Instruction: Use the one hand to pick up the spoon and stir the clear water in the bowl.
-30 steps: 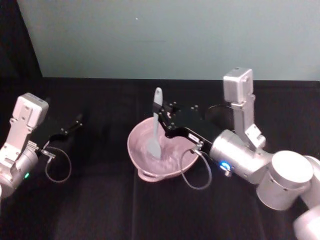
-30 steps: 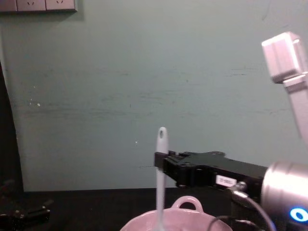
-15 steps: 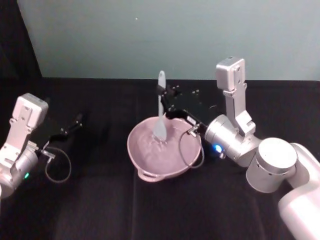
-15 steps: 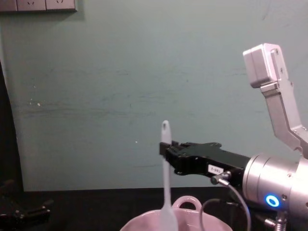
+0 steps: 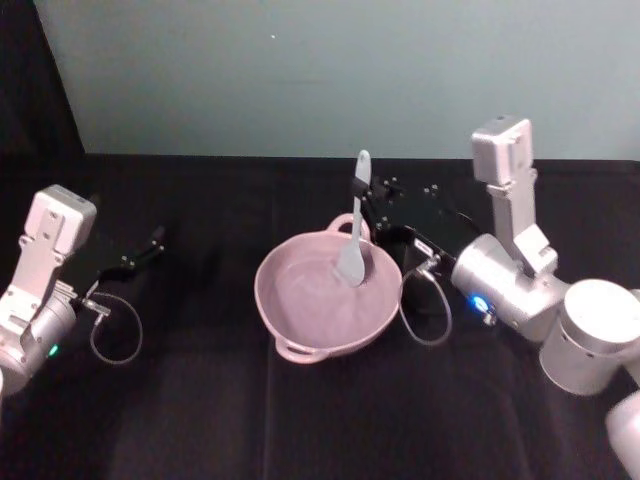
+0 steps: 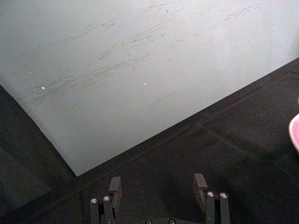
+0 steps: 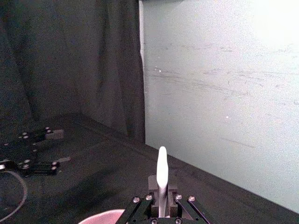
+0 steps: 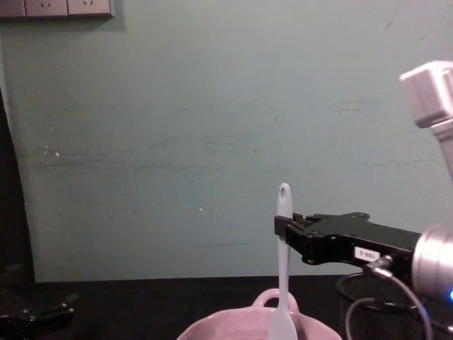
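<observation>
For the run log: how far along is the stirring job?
Done: the spoon is picked up, clamped upright in the right end effector. In hand: its head is inside the bowl, near the right rim. Left: any further stirring. The left end effector sits open, parked at the left.

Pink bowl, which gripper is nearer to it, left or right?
Right. The right gripper holds the spoon over the bowl, at its far rim; the left gripper sits apart to its left, open.

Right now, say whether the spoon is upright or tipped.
Upright: the spoon stands near vertical in the right gripper, head inside the pink bowl.
</observation>
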Robot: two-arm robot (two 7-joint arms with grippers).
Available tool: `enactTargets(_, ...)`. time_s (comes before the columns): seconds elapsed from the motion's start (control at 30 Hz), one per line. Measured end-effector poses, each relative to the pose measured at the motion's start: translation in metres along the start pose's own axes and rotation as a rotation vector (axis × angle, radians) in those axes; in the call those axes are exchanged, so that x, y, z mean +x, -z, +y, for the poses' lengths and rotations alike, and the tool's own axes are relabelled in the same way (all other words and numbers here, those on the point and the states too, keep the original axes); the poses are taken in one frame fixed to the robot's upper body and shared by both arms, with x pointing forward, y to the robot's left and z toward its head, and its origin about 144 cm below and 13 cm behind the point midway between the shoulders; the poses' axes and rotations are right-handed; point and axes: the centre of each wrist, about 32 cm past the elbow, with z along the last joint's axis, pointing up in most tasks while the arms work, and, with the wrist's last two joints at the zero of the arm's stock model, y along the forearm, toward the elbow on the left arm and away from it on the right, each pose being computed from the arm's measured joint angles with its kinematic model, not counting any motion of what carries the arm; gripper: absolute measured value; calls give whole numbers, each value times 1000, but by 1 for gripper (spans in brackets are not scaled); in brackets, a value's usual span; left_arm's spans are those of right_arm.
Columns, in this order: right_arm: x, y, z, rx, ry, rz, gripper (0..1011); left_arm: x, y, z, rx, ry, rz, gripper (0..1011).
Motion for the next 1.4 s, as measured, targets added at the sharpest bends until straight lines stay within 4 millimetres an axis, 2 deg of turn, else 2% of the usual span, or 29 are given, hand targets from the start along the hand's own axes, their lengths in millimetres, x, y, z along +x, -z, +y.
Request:
enactTargets(0.13,-5,-2,-13,-2,-28,27,110,0,0,0,0,0,0,1011)
enactTargets(0.37,-19,-3,-20,1,-92,53,110,0,0,0,0,0,0,1011)
enactTargets(0.57,-32,-2,-14,0,-139,64,110,0,0,0,0,0,0,1011)
enactTargets(0.73,-40,1,1,13,-160,66,110,0,0,0,0,0,0,1011)
enactTargets(1.03,-37,5,24,50,-109,46,110,0,0,0,0,0,0,1011)
enactTargets(1.4,-17,6,26,65,-14,12,110,0,0,0,0,0,0,1011)
